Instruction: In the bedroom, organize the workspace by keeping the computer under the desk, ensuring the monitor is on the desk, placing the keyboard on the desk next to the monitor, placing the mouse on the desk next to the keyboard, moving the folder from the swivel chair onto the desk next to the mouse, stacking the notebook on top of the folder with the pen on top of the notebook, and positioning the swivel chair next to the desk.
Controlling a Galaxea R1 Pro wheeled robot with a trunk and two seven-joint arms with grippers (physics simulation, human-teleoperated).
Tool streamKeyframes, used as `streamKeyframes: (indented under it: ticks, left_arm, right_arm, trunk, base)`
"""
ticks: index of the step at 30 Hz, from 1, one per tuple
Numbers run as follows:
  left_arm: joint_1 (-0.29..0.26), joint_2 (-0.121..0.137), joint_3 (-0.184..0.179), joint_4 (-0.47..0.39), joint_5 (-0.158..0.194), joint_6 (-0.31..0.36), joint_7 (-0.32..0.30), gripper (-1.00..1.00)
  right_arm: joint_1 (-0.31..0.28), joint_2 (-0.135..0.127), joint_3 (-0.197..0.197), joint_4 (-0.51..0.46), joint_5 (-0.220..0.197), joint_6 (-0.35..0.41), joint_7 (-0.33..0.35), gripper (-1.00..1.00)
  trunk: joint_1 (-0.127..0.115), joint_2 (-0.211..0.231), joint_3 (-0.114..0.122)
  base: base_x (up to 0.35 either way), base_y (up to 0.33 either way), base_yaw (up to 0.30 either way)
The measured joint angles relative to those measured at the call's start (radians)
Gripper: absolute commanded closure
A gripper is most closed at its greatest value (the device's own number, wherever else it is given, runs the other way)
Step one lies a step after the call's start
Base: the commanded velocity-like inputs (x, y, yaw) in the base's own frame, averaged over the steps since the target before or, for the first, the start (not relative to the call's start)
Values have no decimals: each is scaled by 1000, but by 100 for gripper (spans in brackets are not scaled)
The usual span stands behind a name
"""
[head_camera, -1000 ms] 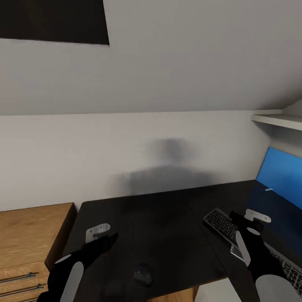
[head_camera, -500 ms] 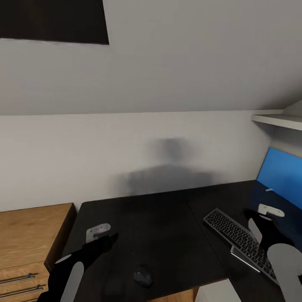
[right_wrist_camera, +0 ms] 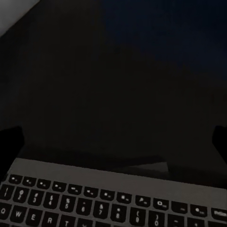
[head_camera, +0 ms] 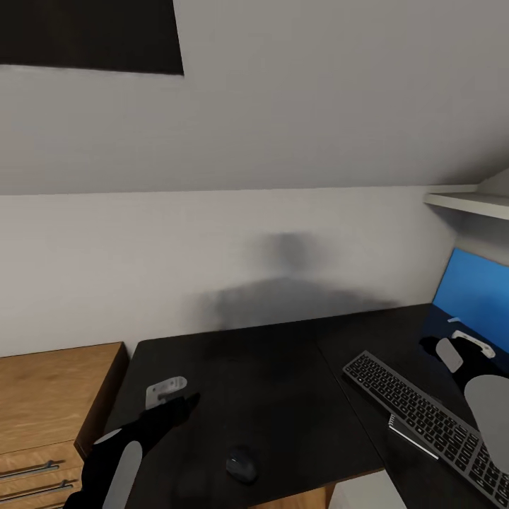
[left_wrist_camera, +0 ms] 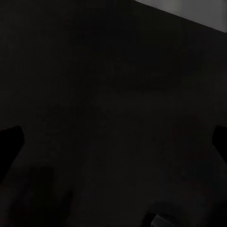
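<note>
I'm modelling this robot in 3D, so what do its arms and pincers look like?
Both arms are glossy black with rounded shells, each carrying a smooth light-grey oval panel along the forearm. The left pincer tapers to dark black fingers, with a small pale-grey bracket mounted at the wrist. The right pincer looks alike, black with a grey oval patch and a similar pale bracket. No cables or markings are visible.

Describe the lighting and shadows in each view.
Head view: soft, even light; a blurry grey shadow on the pale wall above the glossy black desk top. Left wrist view: almost wholly dark. Right wrist view: dim, slim silvery-framed keyboard faintly lit.
</note>
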Motion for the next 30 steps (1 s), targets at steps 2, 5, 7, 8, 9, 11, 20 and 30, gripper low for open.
streamKeyframes:
  ticks: [2,5,7,8,9,11,20,30]
  left_arm:
    - [0,0,0,0,0,0,0,-100]
    - [0,0,0,-1,0,0,0,-100]
    - [0,0,0,-3,0,1,-1,-100]
    - [0,0,0,-6,1,2,-3,-100]
    - [0,0,-1,-8,1,3,-3,-100]
    - [0,-2,-5,-15,3,6,-5,-100]
    - [-145,-66,-6,-13,3,166,131,-100]
    - [-510,-87,-6,368,200,276,345,-100]
  right_arm:
    - [0,0,0,0,1,1,0,-100]
    - [1,-1,0,1,2,2,-1,-100]
    - [1,-2,0,1,2,3,-3,-100]
    - [1,-2,0,2,2,4,-5,-100]
    - [1,-2,0,2,2,4,-6,-100]
    - [2,-2,-1,15,2,6,-15,-100]
    - [3,-2,2,48,4,5,-20,-100]
    - [3,-14,5,49,28,24,-20,-100]
  trunk:
    - [0,0,0]
    - [0,0,0]
    - [0,0,0]
    - [0,0,0]
    - [0,0,0]
    - [0,0,0]
    - [0,0,0]
    - [0,0,0]
  base:
    - [0,0,0]
    - [0,0,0]
    - [0,0,0]
    - [0,0,0]
    - [0,0,0]
    - [0,0,0]
    - [0,0,0]
    - [0,0,0]
